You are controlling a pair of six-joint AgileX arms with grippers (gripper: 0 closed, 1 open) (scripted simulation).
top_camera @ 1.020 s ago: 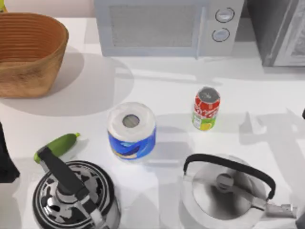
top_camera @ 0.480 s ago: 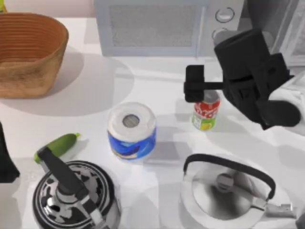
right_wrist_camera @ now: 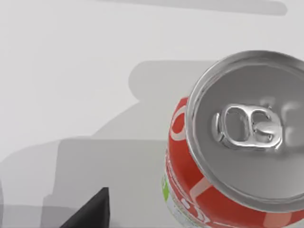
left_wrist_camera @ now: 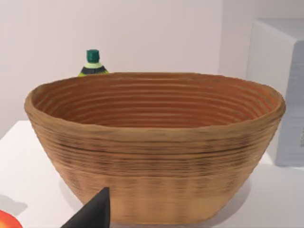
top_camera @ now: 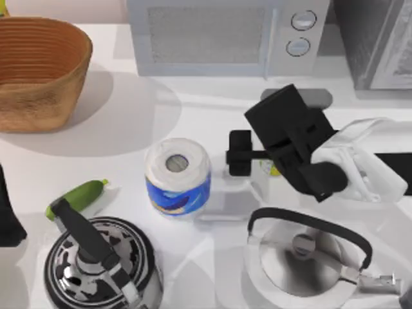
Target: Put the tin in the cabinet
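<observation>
The tin [right_wrist_camera: 223, 156] stands upright on the white table, with a silver pull-tab top and a red label. My right gripper [top_camera: 270, 154] hovers directly above it, open, with one black finger [top_camera: 239, 153] out to the tin's left. In the top view the arm covers the tin [top_camera: 268, 169] except a yellow-green sliver. One fingertip [right_wrist_camera: 90, 211] shows in the right wrist view, apart from the tin. The grey cabinet [top_camera: 370, 45] stands at the back right corner. My left gripper [top_camera: 8, 219] is parked at the left edge, open, facing the basket.
A white-and-blue paper roll [top_camera: 177, 175] stands left of the tin. A silver kettle [top_camera: 306, 257] sits just in front, a black-patterned kettle [top_camera: 96, 264] at front left, beside a cucumber [top_camera: 78, 196]. A microwave [top_camera: 225, 35] and a wicker basket [top_camera: 38, 71] line the back.
My right arm came in from the right and swung forward and left, dropping over the tin. It now covers the tin, which has not moved. The left arm stayed still.
</observation>
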